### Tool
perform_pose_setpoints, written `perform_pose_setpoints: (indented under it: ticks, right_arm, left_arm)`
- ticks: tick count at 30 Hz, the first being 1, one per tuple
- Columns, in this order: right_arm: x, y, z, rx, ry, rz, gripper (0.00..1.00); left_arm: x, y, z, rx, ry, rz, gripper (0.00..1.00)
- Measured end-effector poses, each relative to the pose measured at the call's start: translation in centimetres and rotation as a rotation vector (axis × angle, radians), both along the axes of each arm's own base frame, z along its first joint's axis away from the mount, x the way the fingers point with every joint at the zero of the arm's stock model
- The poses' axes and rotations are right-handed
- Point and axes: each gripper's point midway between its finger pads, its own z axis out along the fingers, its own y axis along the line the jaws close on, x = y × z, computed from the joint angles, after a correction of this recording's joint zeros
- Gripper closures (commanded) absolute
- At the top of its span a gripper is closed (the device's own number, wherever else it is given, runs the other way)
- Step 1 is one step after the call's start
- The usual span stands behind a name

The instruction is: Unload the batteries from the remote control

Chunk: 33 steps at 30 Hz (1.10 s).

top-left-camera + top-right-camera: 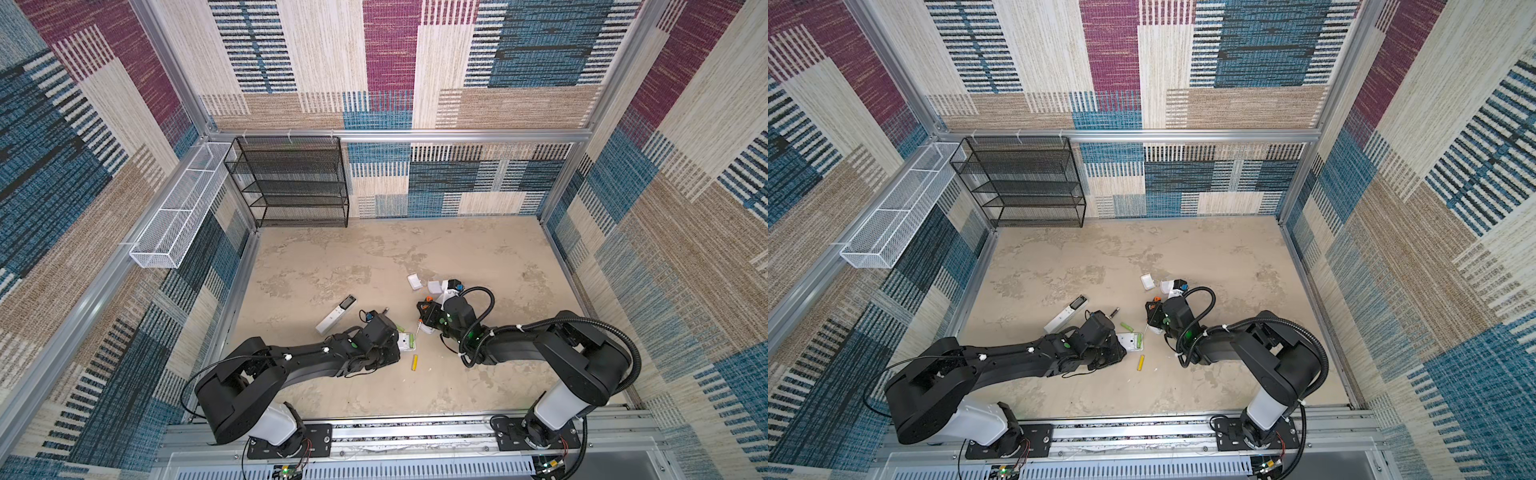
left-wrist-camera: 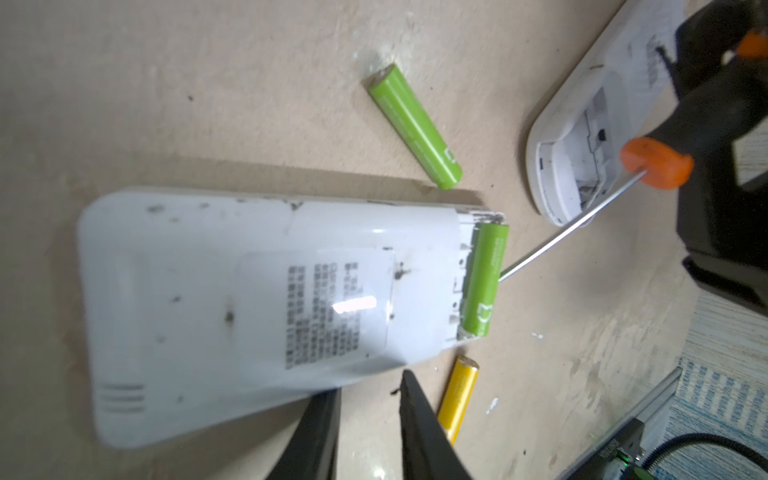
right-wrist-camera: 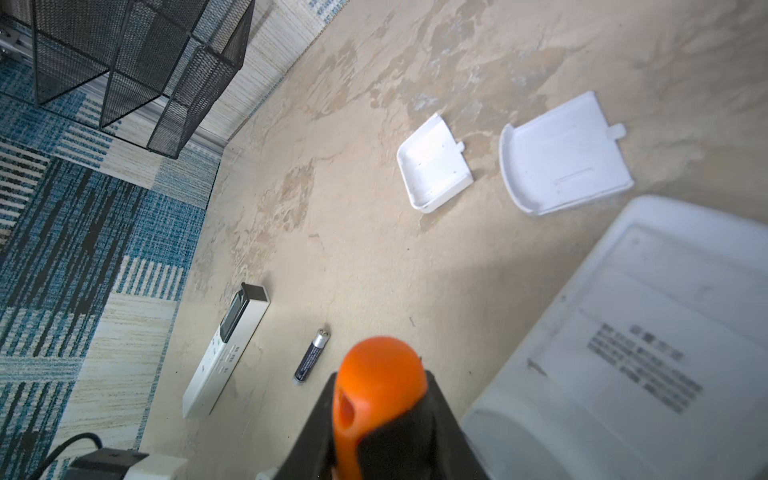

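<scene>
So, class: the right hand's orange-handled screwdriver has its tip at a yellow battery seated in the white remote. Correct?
No. The battery at the tip of the screwdriver, seated in the white remote, is lime green, not yellow; the left wrist view shows it. The rest stands.

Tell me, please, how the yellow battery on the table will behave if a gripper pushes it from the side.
It would probably roll: the yellow battery is a smooth cylinder lying on its side on the flat table. It looks rigid, so it should not bend under a pinch. Its glossy skin may slip in a grip.
</scene>
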Motion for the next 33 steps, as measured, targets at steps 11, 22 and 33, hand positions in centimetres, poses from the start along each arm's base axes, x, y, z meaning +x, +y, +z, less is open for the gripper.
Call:
perform_pose_setpoints:
  ticks: [11, 22, 33]
  right_arm:
    - [-0.1, -0.4, 0.1, 0.040, 0.021, -0.029, 1.00]
    - [-0.2, -0.7, 0.2, 0.078, 0.036, -0.059, 1.00]
    - [0.0, -1.6, 1.5, 0.072, -0.008, -0.087, 1.00]
  left_arm:
    - [0.0, -0.1, 0.0, -0.019, -0.009, 0.004, 0.72]
    - [-0.2, 0.2, 0.0, -0.026, -0.004, 0.018, 0.72]
    - [-0.1, -0.1, 0.2, -0.029, -0.005, 0.015, 0.72]
